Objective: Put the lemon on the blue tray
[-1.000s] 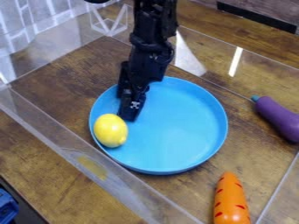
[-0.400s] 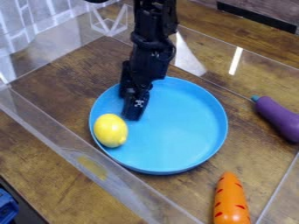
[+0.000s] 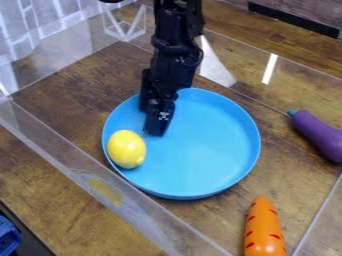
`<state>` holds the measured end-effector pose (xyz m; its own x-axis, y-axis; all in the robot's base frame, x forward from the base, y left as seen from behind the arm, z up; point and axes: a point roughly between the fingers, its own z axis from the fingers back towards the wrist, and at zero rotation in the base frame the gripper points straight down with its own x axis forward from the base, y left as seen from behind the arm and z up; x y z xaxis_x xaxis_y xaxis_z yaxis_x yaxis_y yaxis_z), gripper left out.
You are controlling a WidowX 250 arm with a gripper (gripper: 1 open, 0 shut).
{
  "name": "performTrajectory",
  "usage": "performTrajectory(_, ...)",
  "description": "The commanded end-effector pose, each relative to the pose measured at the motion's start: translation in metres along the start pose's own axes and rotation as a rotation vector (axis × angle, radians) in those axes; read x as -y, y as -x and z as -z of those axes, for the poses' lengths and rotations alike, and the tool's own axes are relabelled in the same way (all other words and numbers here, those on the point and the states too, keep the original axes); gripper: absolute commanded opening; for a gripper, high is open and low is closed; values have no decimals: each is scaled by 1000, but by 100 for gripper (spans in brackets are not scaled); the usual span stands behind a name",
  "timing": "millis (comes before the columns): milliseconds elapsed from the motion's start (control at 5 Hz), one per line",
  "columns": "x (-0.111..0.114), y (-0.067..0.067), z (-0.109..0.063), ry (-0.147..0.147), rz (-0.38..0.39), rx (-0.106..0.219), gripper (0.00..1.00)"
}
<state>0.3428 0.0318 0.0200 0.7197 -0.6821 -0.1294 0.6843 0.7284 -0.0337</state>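
Note:
The yellow lemon [image 3: 126, 149] lies on the blue tray [image 3: 214, 145], at the tray's left edge. My black gripper [image 3: 156, 116] hangs over the tray's upper left part, up and to the right of the lemon and apart from it. Its fingers stand open with nothing between them. The arm rises from the gripper toward the top of the view.
A purple eggplant [image 3: 321, 134] lies at the right on the wooden table. An orange carrot [image 3: 263, 229] lies at the bottom right, close to the tray's rim. Clear plastic walls [image 3: 54, 140] enclose the work area on the left and front.
The gripper has lifted slightly upward, away from the lemon. The lemon and tray have not moved.

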Motion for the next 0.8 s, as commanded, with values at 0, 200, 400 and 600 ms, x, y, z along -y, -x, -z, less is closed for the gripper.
performTrajectory(0,-7,1,-5,-28,-64,28,100)
performTrajectory(200,-13,1,-17,-82,-118,66,100)
performTrajectory(400,-17,1,-32,-140,-173,112,100)
performTrajectory(600,-21,2,-46,-188,-227,160,0)
